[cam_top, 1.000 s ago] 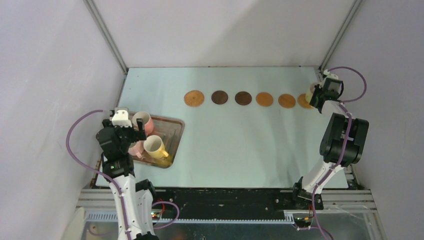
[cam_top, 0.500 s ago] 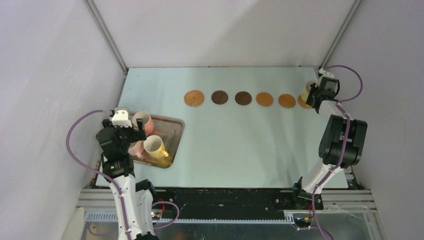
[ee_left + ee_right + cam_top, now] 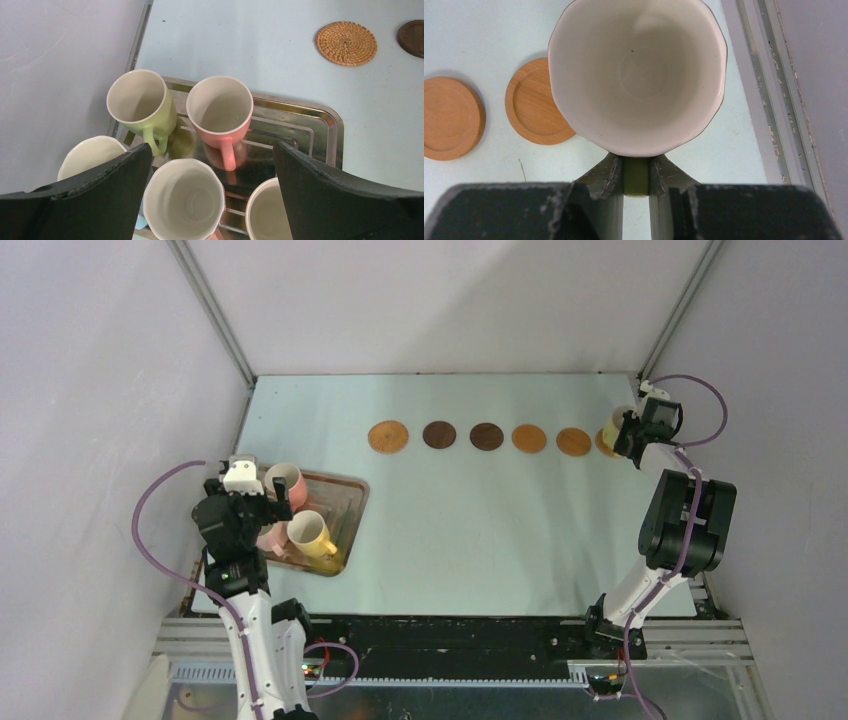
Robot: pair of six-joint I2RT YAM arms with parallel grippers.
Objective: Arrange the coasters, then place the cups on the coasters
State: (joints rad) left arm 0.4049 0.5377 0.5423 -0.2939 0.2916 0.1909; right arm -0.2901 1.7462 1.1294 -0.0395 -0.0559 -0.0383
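**Right gripper holds pale cup at the end of the coaster row**

The pale yellow-green handled cup [image 3: 636,75] has a white inside and a slightly scalloped rim. It is upright. The right gripper [image 3: 636,172] is clenched on its handle, a green strip pinched between the fingers. The cup sits straight ahead of that gripper and hides the surface [image 3: 484,30] below it, so contact with a coaster can't be told.

To the left of the right gripper lie two smooth orange-brown round coasters [image 3: 536,102], flat and just apart.

The left gripper [image 3: 212,147] is spread wide, grasping nothing. Directly beneath it is the rectangular metal tray [image 3: 330,112], with a light green cup [image 3: 137,97] and a salmon pink cup [image 3: 220,105] upright just ahead of the fingers. A woven tan round coaster [image 3: 346,43] lies far ahead to its right.

Compared with a second ago, the right gripper and cup have shifted slightly left toward the row's end. The left gripper is unchanged.
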